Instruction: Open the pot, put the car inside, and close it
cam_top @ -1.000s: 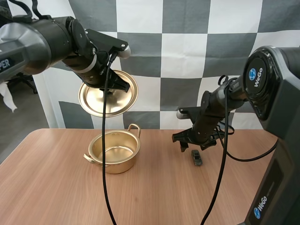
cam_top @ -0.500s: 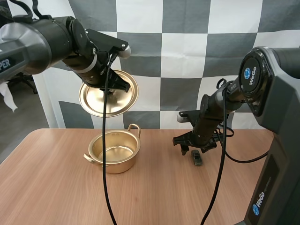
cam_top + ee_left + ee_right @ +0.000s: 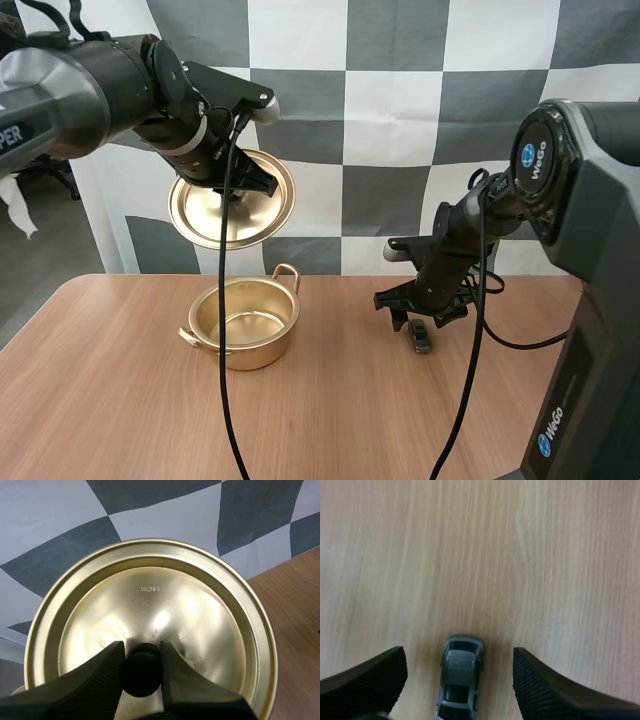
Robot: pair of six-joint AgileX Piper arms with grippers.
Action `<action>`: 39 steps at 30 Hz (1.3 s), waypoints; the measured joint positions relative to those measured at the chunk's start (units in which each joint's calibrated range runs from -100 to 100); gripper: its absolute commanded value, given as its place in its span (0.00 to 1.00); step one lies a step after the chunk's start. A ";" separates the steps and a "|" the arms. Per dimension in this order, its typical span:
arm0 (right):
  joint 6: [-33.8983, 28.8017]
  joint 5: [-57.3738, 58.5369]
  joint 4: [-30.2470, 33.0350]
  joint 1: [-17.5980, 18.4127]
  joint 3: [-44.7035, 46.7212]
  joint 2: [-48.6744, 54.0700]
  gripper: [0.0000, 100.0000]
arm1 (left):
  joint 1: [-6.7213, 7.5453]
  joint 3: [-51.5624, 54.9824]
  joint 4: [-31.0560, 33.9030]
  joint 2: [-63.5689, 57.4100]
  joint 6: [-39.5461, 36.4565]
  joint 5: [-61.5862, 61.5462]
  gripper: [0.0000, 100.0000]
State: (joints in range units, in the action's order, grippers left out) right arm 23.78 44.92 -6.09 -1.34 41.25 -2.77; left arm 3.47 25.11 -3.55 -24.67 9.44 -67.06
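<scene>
Our left pincer [image 3: 141, 654] is clamped on the black knob [image 3: 142, 677] of the lid [image 3: 165, 595], which hangs tilted in the upper left of the high view, above the open pot [image 3: 245, 322]. Our right pincer [image 3: 459, 654] gapes wide, its fingers on either side of the car [image 3: 459, 682] on the table [image 3: 530, 555], right of centre.

Brown wood-grain table [image 3: 120, 400]
</scene>
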 measured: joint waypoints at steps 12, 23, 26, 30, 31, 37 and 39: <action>-0.15 -0.01 0.00 0.00 0.61 -0.78 0.57 | 0.00 -2.22 0.00 -0.79 0.00 -1.25 0.00; -0.26 -0.75 -0.19 0.09 0.14 0.49 0.00 | 0.00 -10.26 1.44 -3.95 -0.99 -8.56 0.00; 0.65 -0.34 -0.70 0.95 -1.84 2.98 0.00 | 0.00 -12.86 3.55 -6.75 -1.46 -9.59 0.00; 3.22 3.29 -0.75 3.67 -5.56 8.46 0.00 | 0.00 -17.98 6.53 -11.93 -2.27 -10.23 0.00; 3.60 4.20 -0.75 4.60 -6.57 10.03 0.00 | 0.00 -19.40 7.08 -13.37 -2.27 -10.55 0.00; 3.91 7.12 -0.40 10.92 -9.19 17.93 0.00 | 0.00 -28.25 8.27 -20.70 -2.27 -13.18 0.00; 3.91 7.12 -0.40 13.30 -9.19 19.43 0.00 | 0.00 -31.97 8.74 -23.02 -2.15 -12.99 0.00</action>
State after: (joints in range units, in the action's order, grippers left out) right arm 27.69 52.04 -6.49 11.96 32.06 16.65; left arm 3.47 -6.86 5.19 -47.69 7.29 -80.04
